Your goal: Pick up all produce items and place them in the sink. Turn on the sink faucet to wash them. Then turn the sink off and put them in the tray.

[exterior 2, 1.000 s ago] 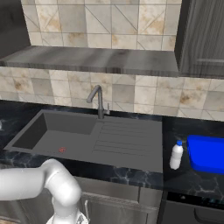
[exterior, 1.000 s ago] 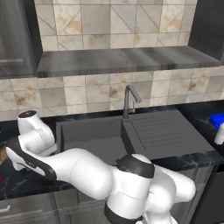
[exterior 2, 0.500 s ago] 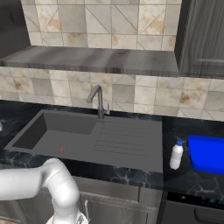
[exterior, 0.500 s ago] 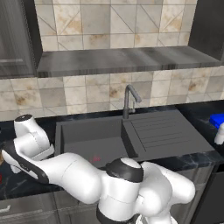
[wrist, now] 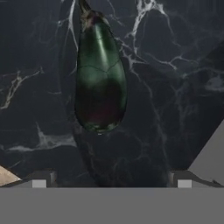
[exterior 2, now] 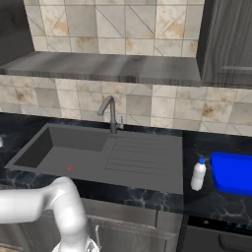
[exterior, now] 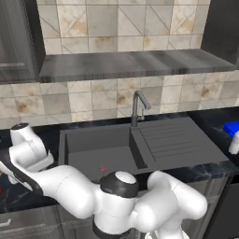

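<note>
In the hand view a dark green-black oval produce item (wrist: 100, 74) lies on the black marble counter, straight ahead of my gripper (wrist: 111, 180). The gripper is open, its two fingertips (wrist: 40, 179) spread wide with nothing between them and short of the item. In the left base view my arm (exterior: 60, 186) reaches over the counter left of the sink (exterior: 93, 156). The dark grey basin with its ribbed drainboard (exterior 2: 142, 157) holds only a small red thing, on the basin floor. The sink faucet (exterior: 137, 106) stands behind it, and no water shows. The blue tray (exterior 2: 234, 172) sits on the counter to the right.
A small white bottle (exterior 2: 198, 174) stands between the drainboard and the tray. A grey sink edge (wrist: 210, 157) shows at the right of the hand view and a tan corner (wrist: 5, 176) at its lower left. A stone shelf (exterior: 130, 63) runs above the faucet.
My arm has swung a little further left and the hand has dropped slightly toward the counter. The gripper stayed open. Sink, bottle and tray have not moved.
</note>
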